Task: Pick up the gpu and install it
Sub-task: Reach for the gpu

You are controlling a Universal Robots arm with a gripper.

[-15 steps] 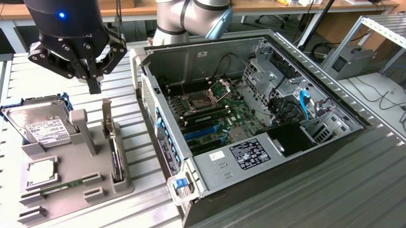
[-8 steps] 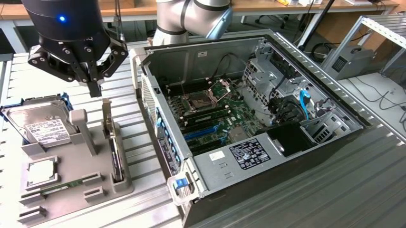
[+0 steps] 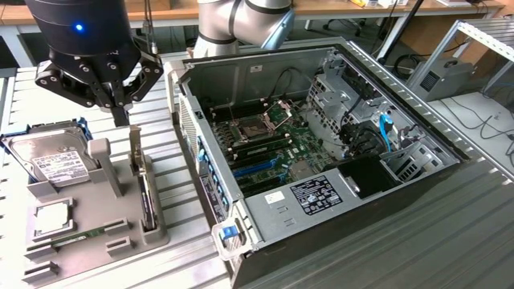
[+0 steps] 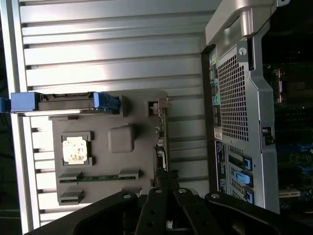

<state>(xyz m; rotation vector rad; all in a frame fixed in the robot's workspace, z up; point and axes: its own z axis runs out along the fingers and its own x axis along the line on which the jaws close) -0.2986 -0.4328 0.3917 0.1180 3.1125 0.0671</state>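
The gpu (image 3: 142,180) stands on edge in a slot along the side of the grey holder (image 3: 84,201) nearest the computer case, its metal bracket end pointing up. In the wrist view the gpu (image 4: 160,142) shows edge-on as a thin dark strip. My gripper (image 3: 120,117) hangs just above the card's far end, a little toward the exterior view's left, its fingers pressed together with nothing between them. In the wrist view the gripper (image 4: 166,188) sits over the card's line, jaws shut.
The open computer case (image 3: 337,66) lies on its side at the exterior view's right, motherboard (image 3: 269,144) exposed; its rear panel (image 4: 239,122) is close to the holder (image 4: 139,161). The holder also carries a hard drive (image 3: 52,159), a CPU (image 3: 52,220) and a RAM stick (image 3: 80,236).
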